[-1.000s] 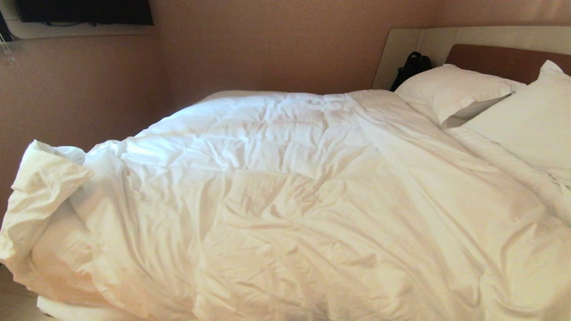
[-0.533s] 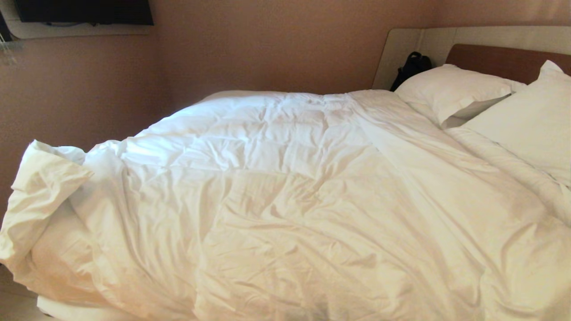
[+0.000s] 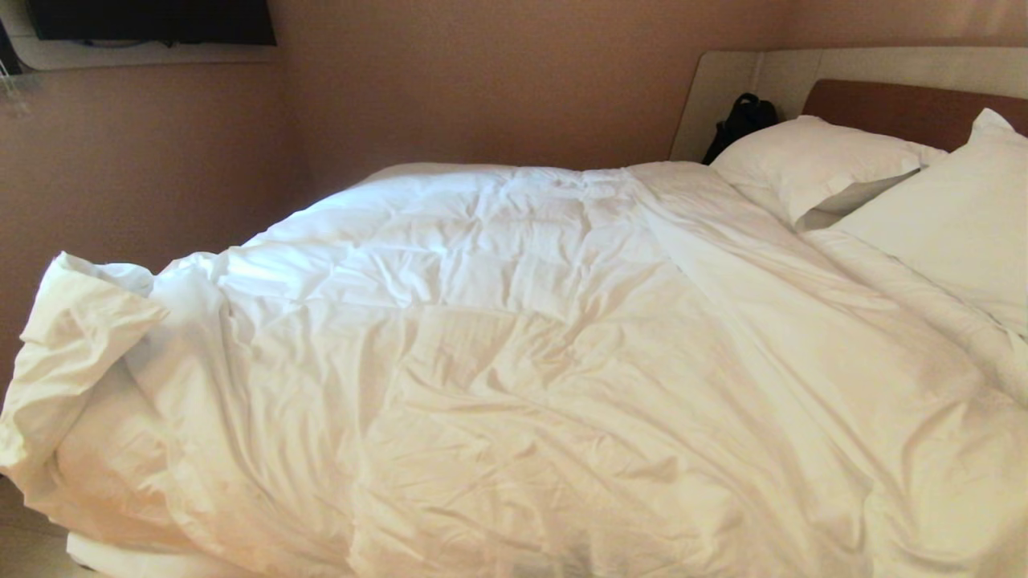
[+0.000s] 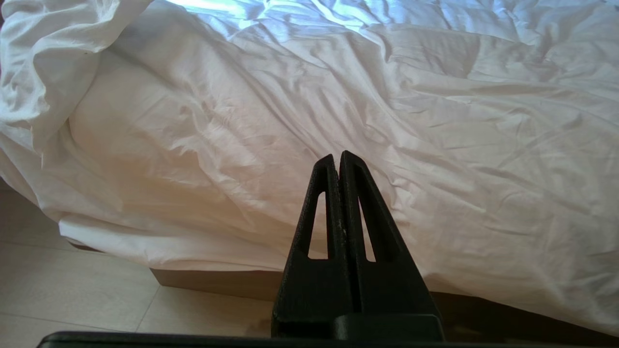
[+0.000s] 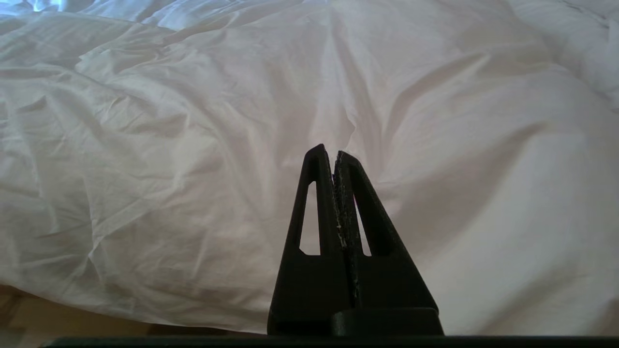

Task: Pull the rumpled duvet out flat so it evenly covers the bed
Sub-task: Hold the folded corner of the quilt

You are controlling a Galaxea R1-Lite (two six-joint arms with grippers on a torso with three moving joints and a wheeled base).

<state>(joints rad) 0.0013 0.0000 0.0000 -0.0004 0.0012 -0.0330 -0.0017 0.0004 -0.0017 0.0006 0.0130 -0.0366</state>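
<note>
Here, in the head view, the duvet (image 3: 514,361) fills most of the frame, a white puffy quilted cover lying wrinkled over the bed (image 3: 915,108). At the left edge of the frame a corner of it is folded back into a bunched flap (image 3: 76,337), and a long ridge runs diagonally from the upper centre down towards the lower right. Two white pillows sit in the upper right: one (image 3: 815,164) against the brown headboard, the other (image 3: 956,217) nearer the right edge. A black bag (image 3: 743,120) leans at the beige surround just left of the first pillow. A dark screen (image 3: 152,20) hangs on the wall in the upper left corner. Neither arm shows in this view.

In the left wrist view, the left pincer (image 4: 338,157) sits at lower centre, its two black fingers pressed together with nothing between them. It hangs short of the duvet's draped side, apart from the cloth. The folded-back flap shows in the upper left of the frame, and below the hanging cover lie the brown platform base (image 4: 217,282) and the pale tiled floor (image 4: 72,290).

In the right wrist view, the right pincer (image 5: 329,151) is likewise at lower centre, fingers together and empty, pointing at the creased duvet that fills nearly the whole frame. A strip of floor shows in the lower left corner.
</note>
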